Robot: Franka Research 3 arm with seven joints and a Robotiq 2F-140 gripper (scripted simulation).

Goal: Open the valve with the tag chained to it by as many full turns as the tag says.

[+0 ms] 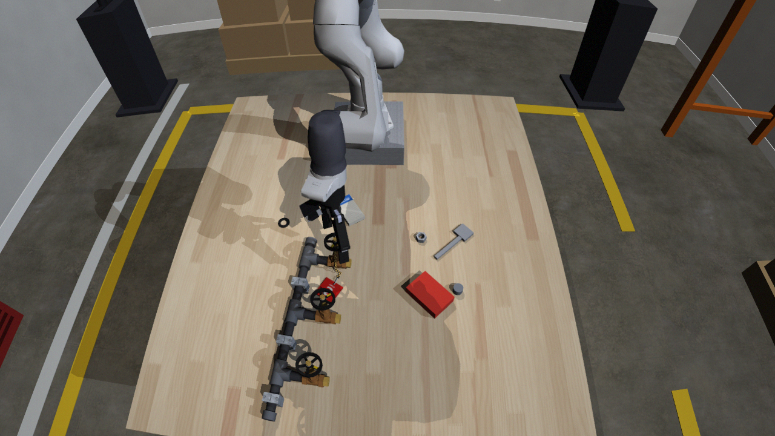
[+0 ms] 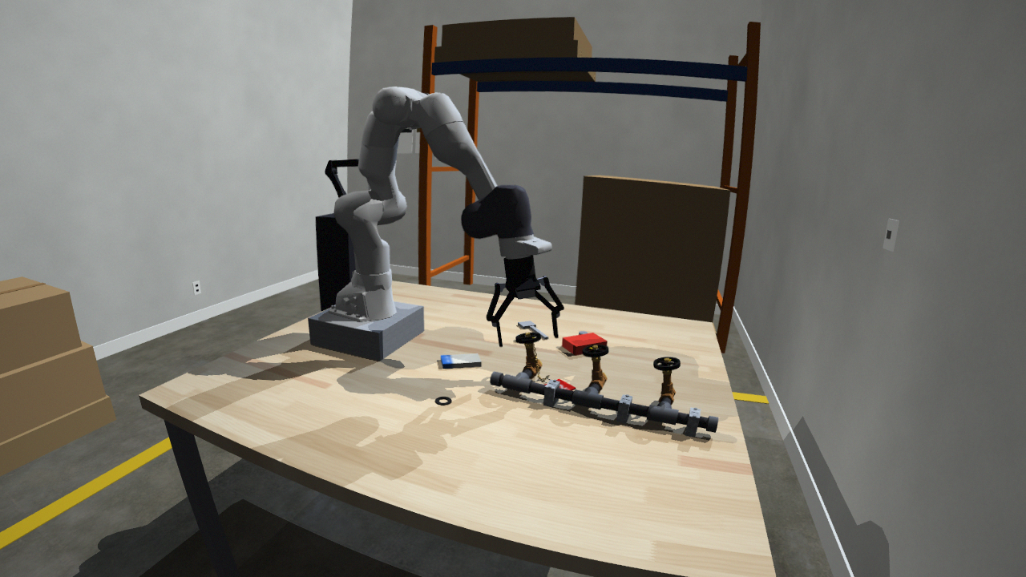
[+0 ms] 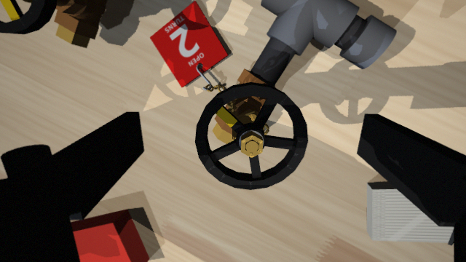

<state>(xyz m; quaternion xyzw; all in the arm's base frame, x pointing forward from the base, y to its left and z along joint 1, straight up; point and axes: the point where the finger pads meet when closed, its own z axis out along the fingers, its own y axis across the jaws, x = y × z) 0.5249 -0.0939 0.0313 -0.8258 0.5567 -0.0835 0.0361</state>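
A dark pipe [image 1: 289, 320] [image 2: 602, 403] lies on the wooden table with three black handwheel valves. A red tag [image 3: 188, 44] reading "OPEN 2 TURNS" hangs on a short chain from the valve nearest the robot base. That valve's handwheel [image 3: 251, 136] [image 1: 330, 241] [image 2: 528, 338] sits centred in the wrist view. My gripper [image 3: 250, 133] [image 2: 524, 322] is wide open just above it, one finger on each side of the wheel, clear of the rim. The middle valve [image 1: 322, 301] and the far valve [image 1: 312, 366] stand untouched.
A red block [image 1: 429, 293], a grey cylinder [image 1: 456, 289], a grey hammer [image 1: 453, 240], a nut [image 1: 418, 235], a black ring [image 1: 283, 219] and a white-blue box [image 2: 460, 360] lie on the table around the pipe.
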